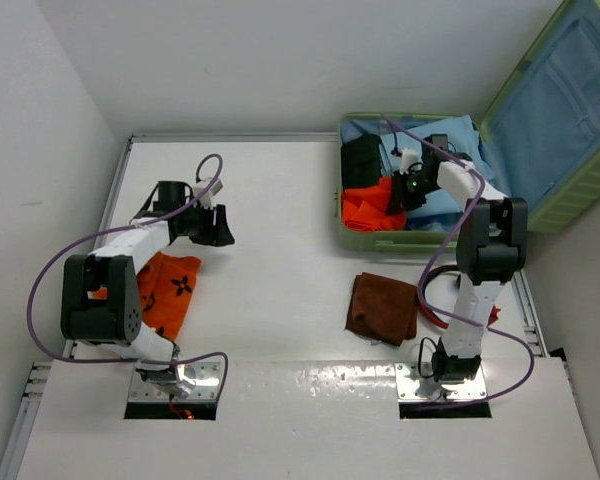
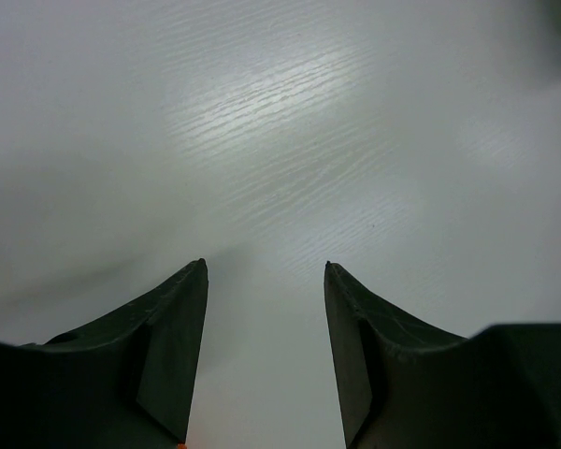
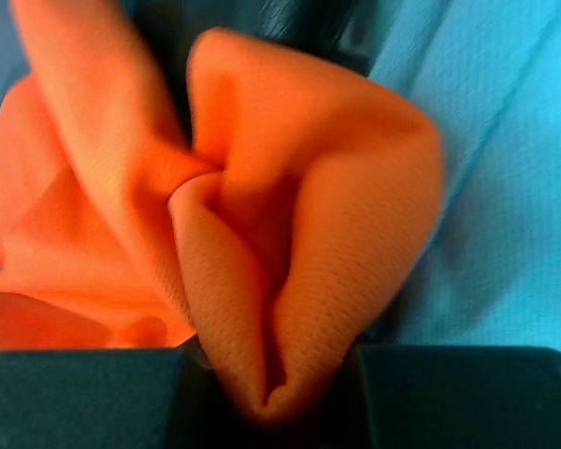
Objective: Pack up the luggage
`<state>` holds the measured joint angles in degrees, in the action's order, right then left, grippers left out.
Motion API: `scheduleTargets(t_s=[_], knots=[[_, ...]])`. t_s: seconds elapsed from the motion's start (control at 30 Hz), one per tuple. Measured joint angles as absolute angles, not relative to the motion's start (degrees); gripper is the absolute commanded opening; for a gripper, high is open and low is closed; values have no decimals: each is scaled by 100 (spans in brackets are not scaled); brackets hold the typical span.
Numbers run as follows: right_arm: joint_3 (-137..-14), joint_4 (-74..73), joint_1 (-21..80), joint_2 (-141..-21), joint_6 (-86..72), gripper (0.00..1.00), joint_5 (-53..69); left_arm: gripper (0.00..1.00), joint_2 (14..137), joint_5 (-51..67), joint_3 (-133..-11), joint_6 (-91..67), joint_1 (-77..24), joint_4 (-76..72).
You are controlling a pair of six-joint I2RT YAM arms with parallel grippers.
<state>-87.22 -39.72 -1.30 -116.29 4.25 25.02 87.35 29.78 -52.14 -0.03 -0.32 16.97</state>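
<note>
The room shows plain white walls (image 1: pixel 280 60) closing in a white counter (image 1: pixel 280 200) with a faint wood grain and a soft glare.

The luggage (image 1: pixel 365 238) sits at the far right corner of the counter, lying open. It is a light-green ribbed hard shell, and its lid (image 1: pixel 570 110) stands tilted back to the right and shows pale blue lining. A black item (image 1: pixel 361 160) lies in the far left part of the open half.

A brown cloth (image 1: pixel 383 307) lies folded on the counter, near the front wall of the luggage and just left of my right arm. An orange cloth with dark flower marks (image 1: pixel 168 290) lies at the left, partly under my left arm.

My right tool (image 1: pixel 405 190) reaches into the luggage. Its fingers are clamped on an orange garment (image 3: pixel 290 234), which bunches up between them against the blue lining (image 3: pixel 505 187).

My left tool (image 2: pixel 265 267) hangs over bare counter, well apart from the luggage. Its fingers stand apart, with nothing between them.
</note>
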Motion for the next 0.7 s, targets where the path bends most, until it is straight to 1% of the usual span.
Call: scheduleTargets(t_s=[0.27,0.33,0.4,0.43,0.47,0.5,0.53,0.57,0.63,0.67,0.7], knots=[[-8694,-3481,180,-11577,338,0,1662,56,8742,2842,-5221,-8,-34,1619],[-8676,-3402,316,-11577,432,5,1455,59,8742,2794,-5221,-8,-34,1614],[-8678,-3358,469,-11577,582,20,1256,60,8733,2751,-5221,-10,-25,1616],[-8680,-3343,530,-11577,631,29,1170,61,8715,2729,-5221,-12,-19,1616],[-8680,-3334,598,-11577,679,50,1079,63,8674,2711,-5221,-16,-8,1619],[-8689,-3326,661,-11579,716,59,1020,69,8602,2683,-5221,-34,12,1623],[-8713,-3317,701,-11581,755,70,976,99,8497,2626,-5221,-51,30,1632],[-8779,-3352,725,-11583,775,80,958,100,8374,2547,-5223,-23,47,1653],[-8971,-3461,742,-11585,795,93,1000,100,8027,2222,-5253,-93,73,1850],[-9107,-3538,725,-11577,757,98,1059,100,7863,2047,-5308,-71,86,1994],[-9238,-3610,694,-11559,738,98,1118,100,7708,1861,-5413,-36,110,2167]])
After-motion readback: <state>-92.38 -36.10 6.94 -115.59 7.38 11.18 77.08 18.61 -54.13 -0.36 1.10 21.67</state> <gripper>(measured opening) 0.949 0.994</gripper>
